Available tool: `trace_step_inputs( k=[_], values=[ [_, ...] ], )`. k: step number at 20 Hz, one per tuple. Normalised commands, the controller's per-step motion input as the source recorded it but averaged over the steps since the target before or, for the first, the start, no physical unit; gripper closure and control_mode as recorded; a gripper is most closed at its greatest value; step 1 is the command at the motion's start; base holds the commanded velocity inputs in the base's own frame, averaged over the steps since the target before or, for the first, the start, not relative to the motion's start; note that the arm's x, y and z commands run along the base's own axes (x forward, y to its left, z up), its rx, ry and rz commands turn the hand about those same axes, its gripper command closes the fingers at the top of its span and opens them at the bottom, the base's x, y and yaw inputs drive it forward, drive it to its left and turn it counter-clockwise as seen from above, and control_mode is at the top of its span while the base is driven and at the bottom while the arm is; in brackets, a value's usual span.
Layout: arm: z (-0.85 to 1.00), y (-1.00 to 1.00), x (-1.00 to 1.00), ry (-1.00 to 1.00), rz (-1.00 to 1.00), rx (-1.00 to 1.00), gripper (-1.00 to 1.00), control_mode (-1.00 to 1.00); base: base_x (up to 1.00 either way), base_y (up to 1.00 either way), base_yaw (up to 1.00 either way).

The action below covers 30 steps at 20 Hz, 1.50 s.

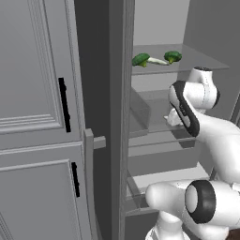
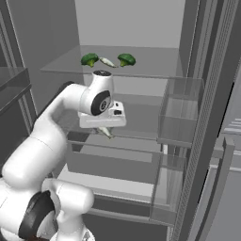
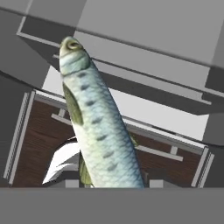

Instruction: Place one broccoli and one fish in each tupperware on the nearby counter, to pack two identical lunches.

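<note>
A silvery blue-green fish [image 3: 98, 127] lies lengthwise between my gripper's [image 3: 113, 183] dark fingertips [image 3: 72, 183], head pointing away. The jaws are closed on the fish, one against each flank. My gripper [image 2: 104, 126] points down just in front of the fridge's glass shelves [image 2: 141, 134], the fish's tail [image 2: 107, 132] poking out below it. In the left base view the gripper [image 1: 172, 118] sits behind the forearm. On the top shelf lie two broccoli [image 2: 89, 59] [image 2: 126, 59] with another pale fish [image 2: 107, 62] between them, also seen as broccoli [image 1: 140, 59] [image 1: 173, 56]. The tupperware and the counter are out of view.
The open fridge door with clear bins [image 2: 181, 113] stands to the right. A clear drawer [image 2: 110, 164] sits under the middle shelf. Tall grey panelled cabinets with black handles [image 1: 33, 93] fill the left. The top shelf [image 2: 155, 70] is behind my wrist.
</note>
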Motion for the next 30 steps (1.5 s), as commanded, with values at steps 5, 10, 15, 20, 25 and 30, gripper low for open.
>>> trace_step_inputs(
  k=[5,10,15,20,25,30],
  values=[
    [0.17,0.18,-1.0,0.0,0.0,-0.03,1.0,-1.0,0.0,0.0,0.0],
    [0.16,0.06,-0.39,0.0,0.0,-0.02,1.0,-1.0,0.0,0.0,0.0],
    [0.0,0.0,-0.07,0.0,0.0,-0.01,1.0,-1.0,0.0,0.0,0.0],
    [0.0,0.0,0.0,0.0,0.0,0.0,1.0,1.0,-0.95,0.0,-0.01],
    [0.0,0.0,0.0,0.0,0.0,0.0,1.0,1.0,-1.0,0.0,-0.03],
    [0.0,0.0,0.0,0.0,0.0,0.0,1.0,1.0,-0.95,0.29,0.25]
  ],
)
